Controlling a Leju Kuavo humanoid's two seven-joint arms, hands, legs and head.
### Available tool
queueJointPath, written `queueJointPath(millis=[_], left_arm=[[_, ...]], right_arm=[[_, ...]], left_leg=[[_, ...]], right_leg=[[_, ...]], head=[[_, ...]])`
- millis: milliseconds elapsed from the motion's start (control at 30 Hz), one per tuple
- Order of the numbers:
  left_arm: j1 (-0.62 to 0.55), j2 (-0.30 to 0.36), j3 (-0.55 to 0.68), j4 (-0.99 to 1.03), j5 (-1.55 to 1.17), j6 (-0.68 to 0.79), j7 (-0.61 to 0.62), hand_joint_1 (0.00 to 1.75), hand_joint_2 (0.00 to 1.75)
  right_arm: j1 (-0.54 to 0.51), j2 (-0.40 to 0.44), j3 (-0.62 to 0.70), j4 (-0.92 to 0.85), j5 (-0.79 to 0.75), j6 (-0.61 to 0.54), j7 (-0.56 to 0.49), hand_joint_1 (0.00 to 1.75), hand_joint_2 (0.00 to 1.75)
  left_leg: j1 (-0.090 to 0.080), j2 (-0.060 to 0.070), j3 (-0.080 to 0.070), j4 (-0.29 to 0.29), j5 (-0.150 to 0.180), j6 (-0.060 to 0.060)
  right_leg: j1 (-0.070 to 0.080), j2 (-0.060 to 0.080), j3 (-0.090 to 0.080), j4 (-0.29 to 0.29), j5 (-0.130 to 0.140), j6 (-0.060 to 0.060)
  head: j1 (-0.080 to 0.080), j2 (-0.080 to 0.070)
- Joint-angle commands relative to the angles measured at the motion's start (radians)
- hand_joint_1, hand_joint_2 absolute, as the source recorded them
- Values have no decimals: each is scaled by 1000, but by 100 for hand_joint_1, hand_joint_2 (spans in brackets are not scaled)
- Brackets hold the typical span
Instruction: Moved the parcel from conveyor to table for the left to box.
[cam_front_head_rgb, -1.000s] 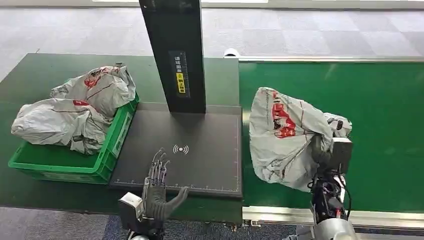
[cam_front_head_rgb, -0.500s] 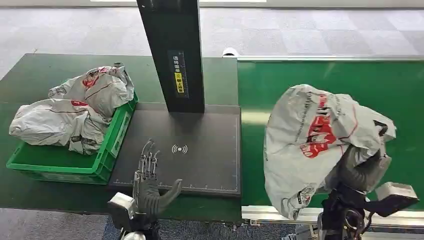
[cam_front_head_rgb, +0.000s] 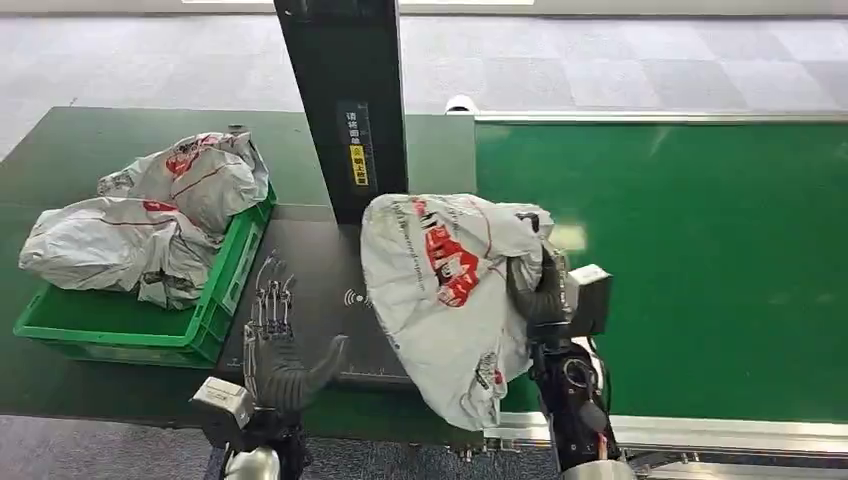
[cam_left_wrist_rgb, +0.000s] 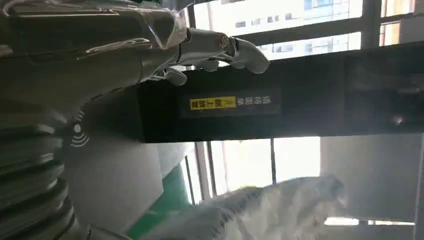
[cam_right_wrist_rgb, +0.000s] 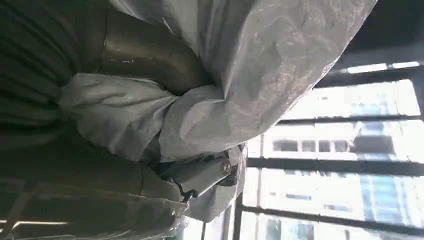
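The parcel (cam_front_head_rgb: 445, 290) hung in my right hand (cam_front_head_rgb: 537, 290), gripped by a bunched fold at its side, its bulk over the dark scanner pad (cam_front_head_rgb: 310, 270) on the bench (cam_front_head_rgb: 60, 150). I judged the slack plastic might slip from that small fold. My left hand (cam_front_head_rgb: 275, 345) lay spread and empty just beside it; the sagging bag could snag its fingers or brush the black post (cam_front_head_rgb: 345, 100).

You are looking at three parcels: one parcel (cam_front_head_rgb: 445, 290) sitting in the right hand (cam_front_head_rgb: 540, 290), and two parcels (cam_front_head_rgb: 150, 215) lying in one green crate (cam_front_head_rgb: 215, 310) beyond the left hand (cam_front_head_rgb: 280, 350).
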Motion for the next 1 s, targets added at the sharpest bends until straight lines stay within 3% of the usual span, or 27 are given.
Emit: queueJointPath(millis=[33,467,700,733,767,800,1000], left_arm=[[-67,30,35,58,-8,1,2,0,175],[-50,19,33,63,-2,-14,2,0,175],[-49,-39,47,69,-25,-25,2,0,175],[-42,-32,48,70,-37,-13,2,0,175],[-28,-18,54,59,-24,-3,2,0,175],[-20,-11,57,50,-19,-2,2,0,175],[-14,7,67,7,-15,44,2,0,175]], right_arm=[[-175,70,433,443,-254,-75,19,175,175],[-193,62,399,474,-241,-66,14,175,175],[-220,70,378,457,-161,-105,7,175,175],[-223,70,376,449,-156,-165,34,0,175],[-227,70,372,440,-138,-327,68,0,175],[-228,70,365,439,-126,-379,74,0,175],[-210,61,294,423,-95,-415,66,0,175]], left_leg=[[2,7,1,-1,0,-1],[2,1,0,-1,1,-1],[1,0,-1,0,0,-1],[2,0,-1,0,0,-1],[1,1,-1,0,0,-1],[1,1,0,0,0,-1],[2,1,-1,0,0,-1]], right_leg=[[2,5,-1,-1,2,-2],[2,-1,0,-1,0,-2],[2,-2,-1,-1,0,-1],[2,-2,0,-1,0,-1],[2,-1,-1,0,0,-1],[1,0,-1,0,0,-1],[2,-1,-1,-1,0,-1]], head=[[0,0],[0,0],[0,0],[0,0],[0,0],[0,0],[0,0]])
